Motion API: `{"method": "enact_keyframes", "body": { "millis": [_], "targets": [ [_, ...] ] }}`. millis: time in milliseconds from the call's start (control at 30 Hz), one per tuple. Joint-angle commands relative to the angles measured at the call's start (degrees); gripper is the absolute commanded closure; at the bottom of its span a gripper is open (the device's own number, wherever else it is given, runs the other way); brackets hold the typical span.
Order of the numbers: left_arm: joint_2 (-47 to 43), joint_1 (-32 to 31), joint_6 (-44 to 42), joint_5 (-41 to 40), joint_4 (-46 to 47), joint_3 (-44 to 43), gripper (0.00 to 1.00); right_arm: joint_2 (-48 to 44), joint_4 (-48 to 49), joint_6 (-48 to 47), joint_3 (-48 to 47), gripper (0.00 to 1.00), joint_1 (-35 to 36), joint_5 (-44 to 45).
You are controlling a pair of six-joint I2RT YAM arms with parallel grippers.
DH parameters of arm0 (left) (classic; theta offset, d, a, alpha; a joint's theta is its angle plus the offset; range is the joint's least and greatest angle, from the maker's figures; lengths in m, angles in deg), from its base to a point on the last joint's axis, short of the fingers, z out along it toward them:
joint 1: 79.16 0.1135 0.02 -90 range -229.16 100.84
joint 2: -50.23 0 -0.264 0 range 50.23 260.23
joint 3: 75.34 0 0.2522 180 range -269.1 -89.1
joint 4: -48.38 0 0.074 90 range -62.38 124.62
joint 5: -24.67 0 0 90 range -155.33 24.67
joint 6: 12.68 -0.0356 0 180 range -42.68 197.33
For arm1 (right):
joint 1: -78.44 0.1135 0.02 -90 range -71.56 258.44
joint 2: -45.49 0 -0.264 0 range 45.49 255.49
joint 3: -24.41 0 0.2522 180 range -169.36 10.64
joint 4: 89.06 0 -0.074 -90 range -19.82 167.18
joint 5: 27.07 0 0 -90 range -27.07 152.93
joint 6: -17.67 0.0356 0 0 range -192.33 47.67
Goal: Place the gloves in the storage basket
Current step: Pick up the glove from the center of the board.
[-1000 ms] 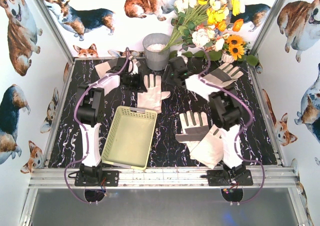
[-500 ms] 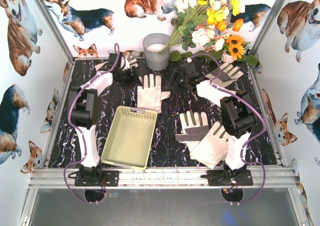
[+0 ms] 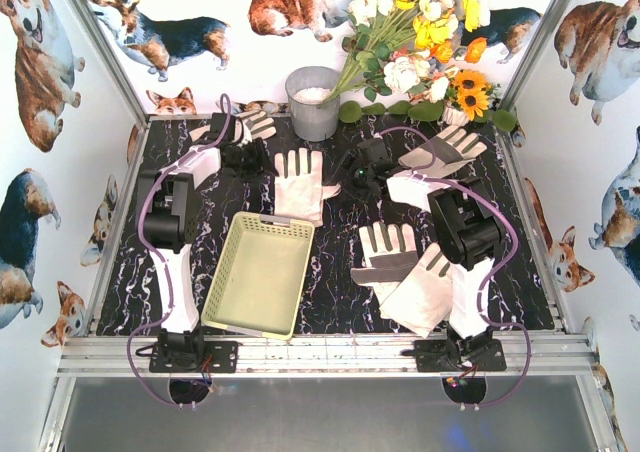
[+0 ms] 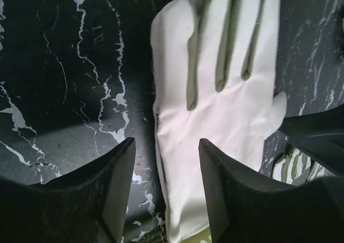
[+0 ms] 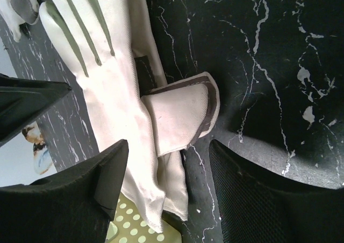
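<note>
Target glove: a cream glove (image 3: 302,182) is seen palm-up just above centre of the overhead view, fingers toward the top, cuff touching or overlapping the upper rim of the storage basket (image 3: 259,272).
Long axis: it runs top to bottom in the frame.
Left gripper (image 4: 165,186): jaws are held apart and empty; in the left wrist view the glove's left edge (image 4: 215,119) lies between the fingertips.
Right gripper (image 5: 167,181): jaws are likewise apart and empty, with the thumb (image 5: 180,116) in line with the gap.
Nearer arm: both are flanking the glove closely; neither can be called clearly nearer.
Other gloves: one at upper left (image 3: 240,127), one at upper right (image 3: 445,150), a pile at lower right (image 3: 400,272).
Progress: the basket is judged empty.
</note>
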Motion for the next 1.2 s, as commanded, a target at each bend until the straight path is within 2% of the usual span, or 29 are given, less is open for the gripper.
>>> {"method": "enact_keyframes", "body": {
  "millis": [0, 433, 967, 1167],
  "targets": [
    [2.0, 0.0, 0.2, 1.2, 0.6, 0.6, 0.57, -0.1, 3.4, 1.3, -0.1, 0.37, 0.0, 1.1],
    [3.8, 0.0, -0.4, 1.2, 0.6, 2.0, 0.75, 4.2, 8.2, 3.0, 0.8, 0.37, -0.4, -2.6],
    [4.2, 0.0, -0.8, 1.0, 0.8, 4.2, 0.88, 8.6, 17.8, 6.0, 3.5, 0.38, -0.2, -10.3],
    [4.3, 0.0, -0.8, 0.9, 0.8, 4.6, 0.89, 11.2, 19.1, 6.0, 0.9, 0.38, 1.1, -12.5]
  ]
}}
